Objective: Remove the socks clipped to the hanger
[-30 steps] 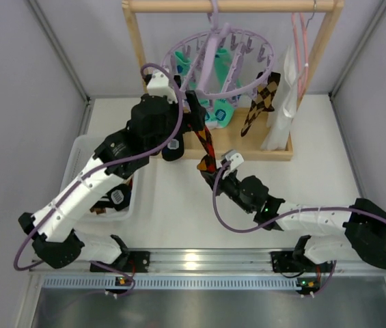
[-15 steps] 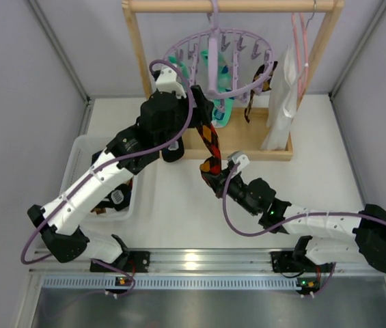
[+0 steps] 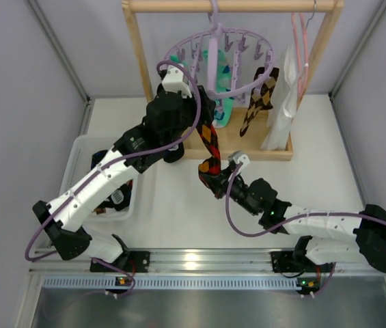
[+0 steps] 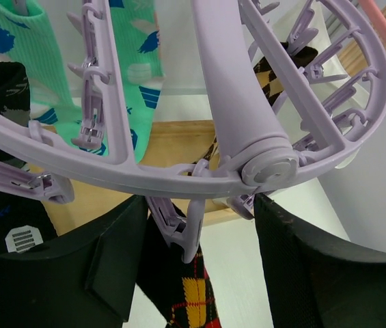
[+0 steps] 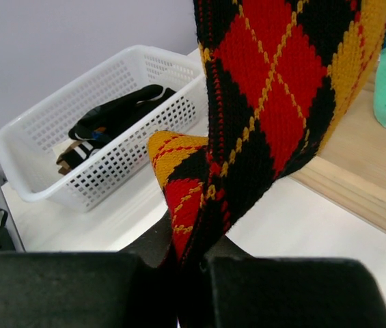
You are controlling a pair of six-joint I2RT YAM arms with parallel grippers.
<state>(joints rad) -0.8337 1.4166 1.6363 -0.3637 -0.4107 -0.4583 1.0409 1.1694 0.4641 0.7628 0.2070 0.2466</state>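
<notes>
1. Right, the left pincer (image 4: 199, 229) stands partly spread. Its two black fingers (image 4: 111, 266) sit on either side of a lavender clip peg (image 4: 179, 229) under the rim of the hanger (image 4: 111, 174).
2. A gap shows between the peg and the right-hand finger. I cannot tell whether the left-hand finger touches the peg.
3. That peg grips the top of the red-and-black diamond sock (image 4: 189, 301), which drops straight down between the two fingers.
4. The right pincer (image 5: 193, 263) is pressed together on the lower end of the same sock, with the toe folded over just above the pinch.
5. From above, the sock runs taut from the near-left side of the ring toward me, down to the right pincer well above the counter (image 3: 172, 198).
6. Two teal socks (image 4: 49, 82) hang from pegs on the far side of the ring, and a brown diamond-check sock (image 3: 257, 102) hangs at its right side.
7. A white basket (image 5: 131, 164) sits on the left of the counter with dark socks (image 5: 111, 113) lying in it.
</notes>
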